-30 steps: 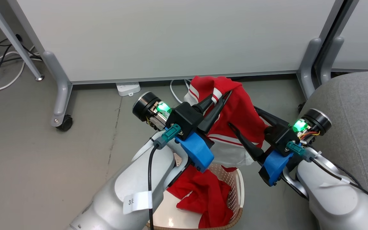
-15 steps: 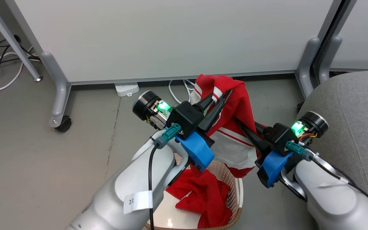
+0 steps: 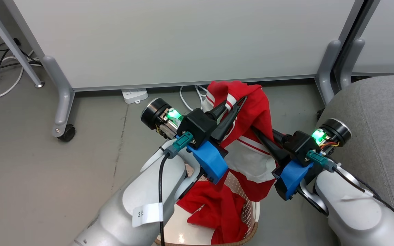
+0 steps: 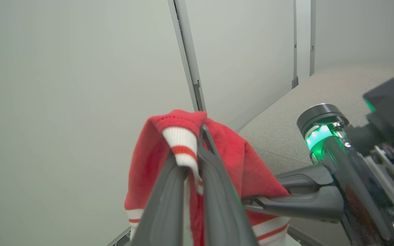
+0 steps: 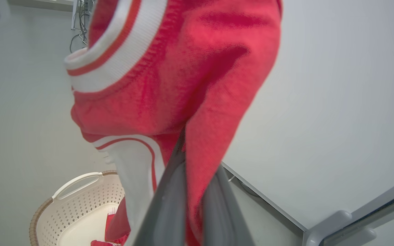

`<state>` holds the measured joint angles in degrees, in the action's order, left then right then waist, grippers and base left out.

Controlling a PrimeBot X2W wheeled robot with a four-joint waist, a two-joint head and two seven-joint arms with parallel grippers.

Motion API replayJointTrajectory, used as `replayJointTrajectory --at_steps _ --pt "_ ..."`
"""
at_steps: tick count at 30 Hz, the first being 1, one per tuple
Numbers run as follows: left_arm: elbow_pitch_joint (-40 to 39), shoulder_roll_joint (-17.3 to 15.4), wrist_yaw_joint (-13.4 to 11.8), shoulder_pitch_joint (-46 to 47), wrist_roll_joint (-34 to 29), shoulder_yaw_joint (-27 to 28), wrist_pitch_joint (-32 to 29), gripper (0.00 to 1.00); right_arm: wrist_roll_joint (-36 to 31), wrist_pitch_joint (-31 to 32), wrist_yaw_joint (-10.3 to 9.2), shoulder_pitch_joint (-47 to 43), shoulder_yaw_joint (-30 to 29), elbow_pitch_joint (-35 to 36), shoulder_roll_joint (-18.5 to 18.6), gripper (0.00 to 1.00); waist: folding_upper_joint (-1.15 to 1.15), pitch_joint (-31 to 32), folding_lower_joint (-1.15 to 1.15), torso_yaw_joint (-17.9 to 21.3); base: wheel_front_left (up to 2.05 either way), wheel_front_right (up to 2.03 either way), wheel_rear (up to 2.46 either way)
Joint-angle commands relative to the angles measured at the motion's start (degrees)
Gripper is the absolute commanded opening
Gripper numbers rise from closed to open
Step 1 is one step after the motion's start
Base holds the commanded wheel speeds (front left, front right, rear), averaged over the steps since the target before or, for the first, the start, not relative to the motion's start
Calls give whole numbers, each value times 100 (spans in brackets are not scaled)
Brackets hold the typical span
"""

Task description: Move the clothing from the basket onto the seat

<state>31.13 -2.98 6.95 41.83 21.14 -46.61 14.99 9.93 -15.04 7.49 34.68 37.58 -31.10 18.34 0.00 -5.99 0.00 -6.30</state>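
My left gripper [image 3: 236,104] and right gripper [image 3: 255,131] are both pinched tight on the stripy red top [image 3: 251,112] — it hangs above the basket [image 3: 253,212]. It looks soft, light and floppy — thick folds are best to grab.

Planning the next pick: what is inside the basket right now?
A plain red garment lies crumpled in the basket, whose cream bottom is partly bare. The left forearm and the hanging striped garment cover the rest, so more could be hidden.

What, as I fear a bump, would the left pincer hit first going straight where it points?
The red garment the left pincer grips, folded over its tips; beyond that probably the white partition panel, depth unclear.
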Motion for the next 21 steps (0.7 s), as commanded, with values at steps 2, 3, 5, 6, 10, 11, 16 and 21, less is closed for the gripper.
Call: replayJointTrajectory --at_steps 2,3,5,6,10,11,16,21 --pt "20 9 13 34 -29 36 30 0 10 -22 1 -71 -33 38 -26 0 0 -13 0 5 0 0 0" --pt "24 10 13 37 -28 37 30 0 9 -22 1 -76 -42 43 -28 0 0 -16 0 7 0 0 0" --pt "45 9 13 37 -21 37 30 0 9 -22 1 -85 -57 51 -31 0 0 -21 0 10 0 0 0" --pt "62 9 9 22 25 54 30 0 6 -22 1 -86 -65 56 -34 0 0 -21 0 12 0 0 0" --pt "88 10 -5 23 17 39 30 100 26 -23 1 -110 -121 83 -44 0 0 -30 0 22 0 0 0" --pt "103 10 -6 15 27 35 30 100 40 -22 1 -121 -155 98 -49 0 0 -34 0 24 0 0 0" --pt "156 11 -8 -8 63 30 30 100 68 -23 1 -181 -329 213 -74 0 0 -73 0 49 0 0 0" --pt "180 -5 -49 -39 31 49 30 100 65 -23 1 -227 -518 344 -87 0 0 -173 0 145 0 0 0"
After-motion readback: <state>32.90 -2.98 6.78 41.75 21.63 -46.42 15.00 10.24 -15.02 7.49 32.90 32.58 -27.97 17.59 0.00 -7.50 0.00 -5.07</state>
